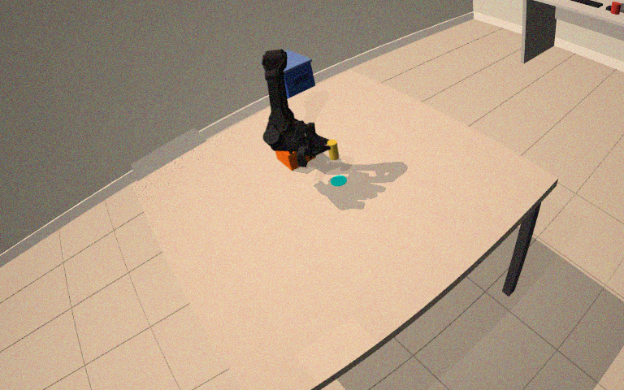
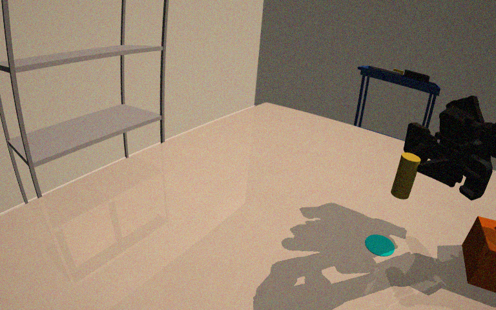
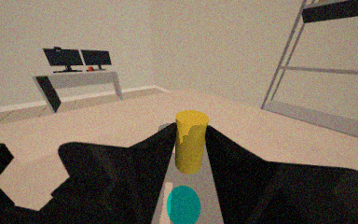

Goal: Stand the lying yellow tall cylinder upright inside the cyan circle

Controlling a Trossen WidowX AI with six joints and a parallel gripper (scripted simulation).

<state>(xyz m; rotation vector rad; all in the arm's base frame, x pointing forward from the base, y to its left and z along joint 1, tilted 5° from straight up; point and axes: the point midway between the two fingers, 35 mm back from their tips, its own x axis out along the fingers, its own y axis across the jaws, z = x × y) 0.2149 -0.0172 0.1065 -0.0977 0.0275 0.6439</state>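
The yellow tall cylinder (image 1: 334, 151) (image 2: 405, 179) (image 3: 189, 151) is held in the air, close to upright; it leans a little in the top and exterior views. My gripper (image 1: 330, 144) (image 2: 418, 164) (image 3: 190, 128) is shut on its upper part, one dark finger on each side in the wrist view. The cyan circle (image 1: 338, 180) (image 2: 379, 245) (image 3: 184, 205) lies flat on the table, below the cylinder and off to one side of it. The cylinder's lower end is clear of the circle. Part of the arm's shadow falls around the circle.
An orange block (image 1: 285, 158) (image 2: 476, 256) stands on the table under the arm, as its base. The table's dark edge (image 1: 432, 301) runs along the lower right in the top view. A blue cabinet (image 1: 299, 78) stands behind the arm. Shelves and a desk with monitors stand farther off.
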